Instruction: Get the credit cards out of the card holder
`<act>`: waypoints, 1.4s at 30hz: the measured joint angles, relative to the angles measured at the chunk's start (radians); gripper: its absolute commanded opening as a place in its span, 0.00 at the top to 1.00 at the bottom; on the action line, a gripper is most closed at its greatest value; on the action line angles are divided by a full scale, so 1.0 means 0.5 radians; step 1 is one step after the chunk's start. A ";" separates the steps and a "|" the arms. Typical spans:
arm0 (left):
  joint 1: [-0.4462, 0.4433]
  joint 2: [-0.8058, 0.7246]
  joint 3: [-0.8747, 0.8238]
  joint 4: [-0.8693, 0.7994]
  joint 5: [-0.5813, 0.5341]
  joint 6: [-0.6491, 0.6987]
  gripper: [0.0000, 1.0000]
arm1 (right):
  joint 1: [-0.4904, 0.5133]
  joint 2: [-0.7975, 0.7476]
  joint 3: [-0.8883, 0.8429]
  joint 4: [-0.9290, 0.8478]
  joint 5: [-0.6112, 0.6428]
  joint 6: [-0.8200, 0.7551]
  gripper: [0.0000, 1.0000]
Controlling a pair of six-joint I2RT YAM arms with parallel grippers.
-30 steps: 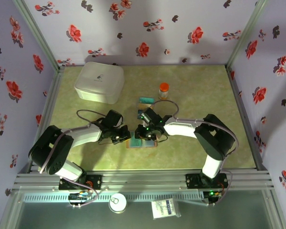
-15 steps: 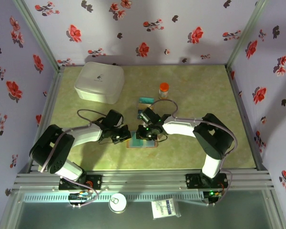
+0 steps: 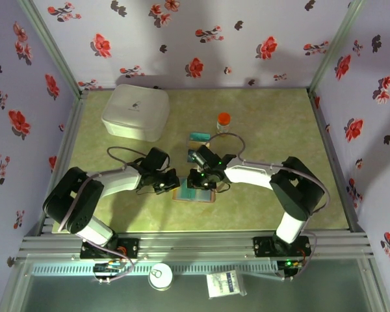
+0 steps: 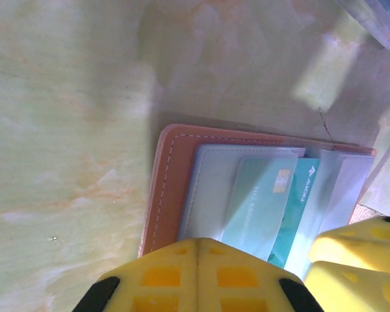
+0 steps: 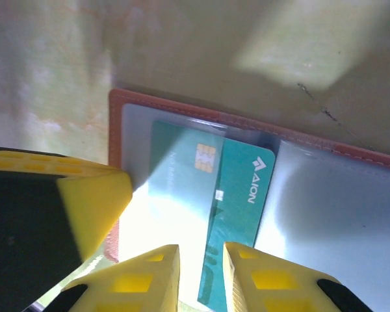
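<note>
**entry: card holder (image 3: 194, 194).** brown bifold, lying open and flat on the bench (image 3: 273, 123), near the front middle, between the two arms. blue-grey inner faces up, brown stitched border showing around them.

**contents: credit card (image 4: 273, 201).** one is seen, on one inner face. the light teal part (image 5: 179, 195) has a chip. the dark teal part (image 5: 244, 214) beside it has white lettering. only the light part looks tucked behind a clear sleeve. which end is free is not clear.

**left gripper (image 4: 196, 253).** fingers together, nothing between them. the tip sits at the holder's left border, and from the top view it appears to pin that side. actual contact cannot be told.

**right gripper (image 5: 200, 266).** jaws a narrow slit apart, nothing seen clamped. it hangs right over the near end of the card, with the slit lined up on the sleeve's edge across it. whether a pad touches the card cannot be told.

**governing relation.** the long axis of the card runs almost straight away from the right gripper, leaning slightly to one side. any draw would likely follow that line, back towards the gripper. the right arm is the nearer to the card. the left stands just beside it, over the border, and looks better placed to hold the holder down.

**also on the bench.** white lidded box (image 3: 135, 112) and orange-capped jar (image 3: 223, 121), both on the far side, well apart from the work.
</note>
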 measured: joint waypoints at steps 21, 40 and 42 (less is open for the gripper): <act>-0.103 0.039 0.121 -0.136 -0.014 0.044 1.00 | -0.062 -0.133 -0.241 0.278 -0.018 0.123 0.74; -0.104 0.040 0.121 -0.172 -0.053 0.044 1.00 | -0.063 -0.082 -0.266 0.385 -0.079 0.166 0.73; -0.104 0.040 0.121 -0.172 -0.053 0.043 1.00 | -0.065 -0.082 -0.273 0.385 -0.078 0.166 0.73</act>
